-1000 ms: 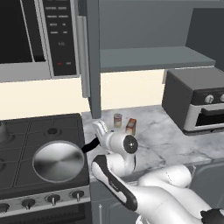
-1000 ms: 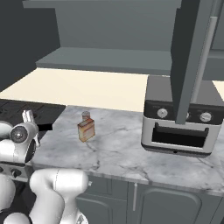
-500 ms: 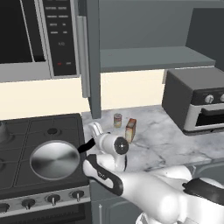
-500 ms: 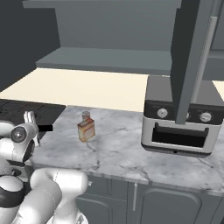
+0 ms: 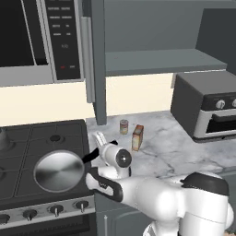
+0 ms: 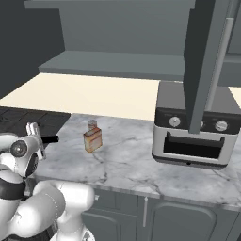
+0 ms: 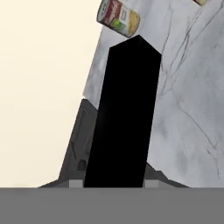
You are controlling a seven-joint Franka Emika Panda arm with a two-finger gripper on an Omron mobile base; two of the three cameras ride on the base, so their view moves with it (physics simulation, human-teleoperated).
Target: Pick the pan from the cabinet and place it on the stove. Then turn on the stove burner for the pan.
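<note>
The shiny steel pan [image 5: 59, 171] lies over the front right grate of the black stove [image 5: 46, 136], hiding the burner beneath it. Its straight black handle [image 5: 90, 156] points right towards the marble counter. My gripper [image 5: 96, 148] is shut on that handle at the stove's right edge. The hand view shows the handle [image 7: 124, 113] running up from between the fingertips of the gripper [image 7: 113, 183]. From the right base view, the gripper [image 6: 36, 135] holds the handle [image 6: 50, 139] at the far left. The cabinet [image 5: 156, 60] stands open above the counter, its door [image 5: 95, 69] swung out.
A small tin can [image 5: 123, 126] and a tan carton [image 5: 137, 137] stand on the marble counter [image 5: 161, 152] just right of the gripper. A toaster oven [image 5: 207, 110] sits at the far right and a microwave [image 5: 37, 37] hangs above the stove. Dark knobs [image 5: 55, 209] line the stove's front strip.
The pan has barely shifted on the stove. The arm's links have swung, with the elbow now bulking up at the lower right. The grip on the handle is unchanged.
</note>
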